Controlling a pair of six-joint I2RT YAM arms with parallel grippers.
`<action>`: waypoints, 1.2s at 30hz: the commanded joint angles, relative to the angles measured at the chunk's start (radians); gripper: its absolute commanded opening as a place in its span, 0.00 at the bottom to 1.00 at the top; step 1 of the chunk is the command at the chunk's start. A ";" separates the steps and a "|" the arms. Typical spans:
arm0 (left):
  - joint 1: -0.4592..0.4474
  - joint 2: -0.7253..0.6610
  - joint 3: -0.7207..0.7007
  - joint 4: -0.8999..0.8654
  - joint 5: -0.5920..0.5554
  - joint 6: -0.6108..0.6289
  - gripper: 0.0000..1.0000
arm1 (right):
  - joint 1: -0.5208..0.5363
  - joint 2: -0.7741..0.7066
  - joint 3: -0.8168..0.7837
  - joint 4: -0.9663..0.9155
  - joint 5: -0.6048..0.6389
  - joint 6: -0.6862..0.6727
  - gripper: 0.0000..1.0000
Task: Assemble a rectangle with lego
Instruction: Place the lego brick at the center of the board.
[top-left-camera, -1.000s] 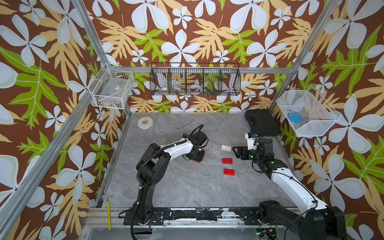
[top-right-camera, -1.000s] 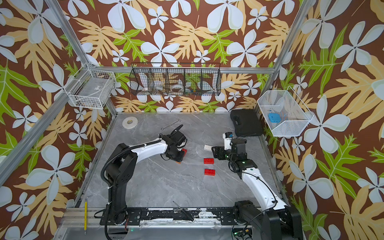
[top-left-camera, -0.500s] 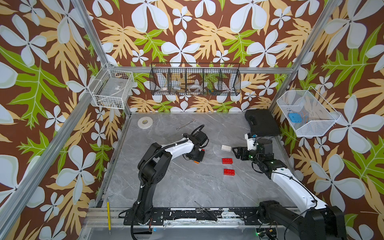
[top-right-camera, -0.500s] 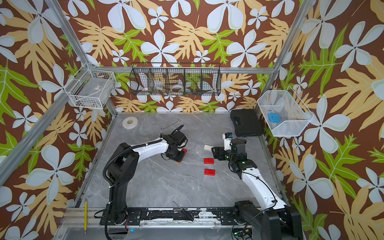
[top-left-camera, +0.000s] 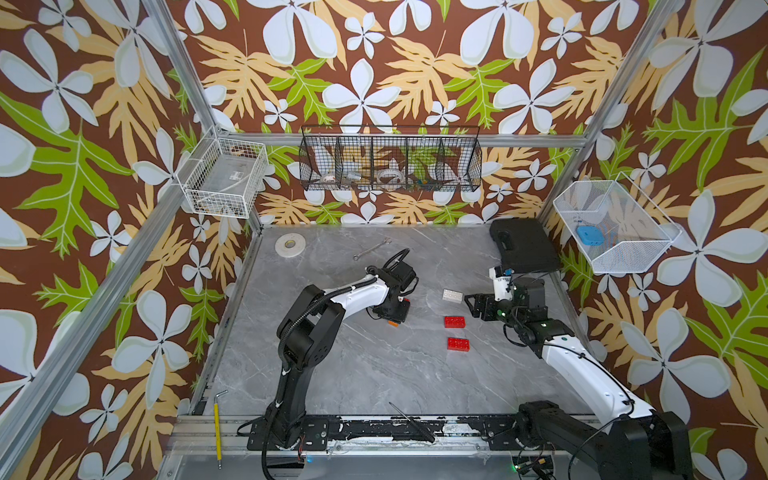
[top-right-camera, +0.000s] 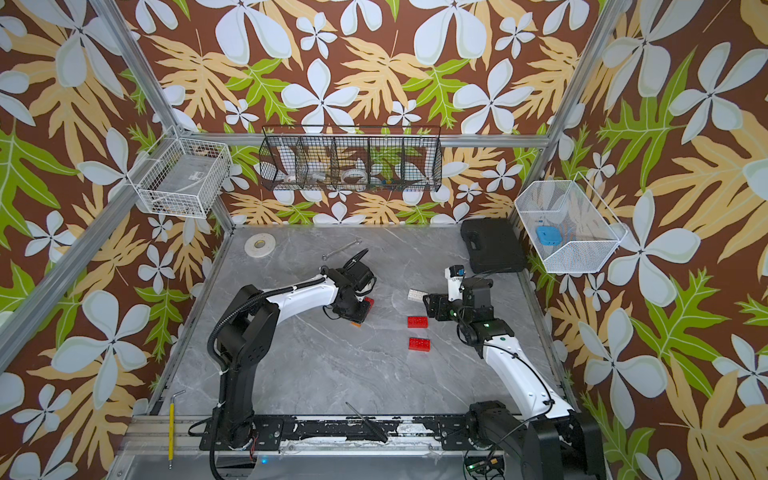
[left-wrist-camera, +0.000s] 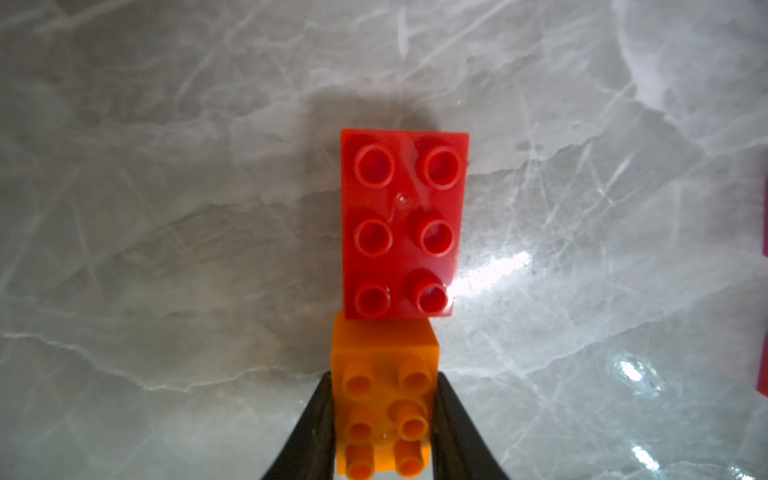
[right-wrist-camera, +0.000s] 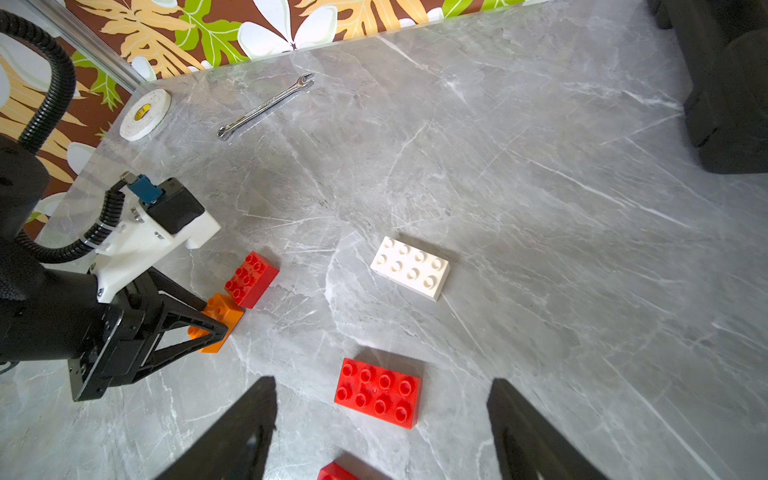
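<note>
On table (top-left-camera: 374, 374): 5 bricks (right-wrist-camera: 410, 268), prob. 3 red (right-wrist-camera: 377, 392)

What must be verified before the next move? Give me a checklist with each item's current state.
1. Left tool shut on orange brick: ok.
2. Orange brick's end touches six-stud red brick: ok.
3. Those two locked together: cannot tell.
4. Right tool open and empty: ok.
5. Eight-stud red brick lies studs up in front of right tool: ok.
6. White brick joined to the others: not ok, it lies alone.
</note>
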 joint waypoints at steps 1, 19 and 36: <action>0.000 0.004 0.006 -0.018 0.008 -0.004 0.24 | 0.002 0.003 -0.003 0.013 0.008 -0.006 0.80; -0.002 0.012 0.007 -0.017 0.016 -0.009 0.26 | 0.002 0.005 -0.011 0.018 0.005 -0.007 0.81; -0.004 0.023 0.009 -0.024 0.005 -0.011 0.27 | 0.000 0.009 -0.014 0.018 0.008 -0.014 0.81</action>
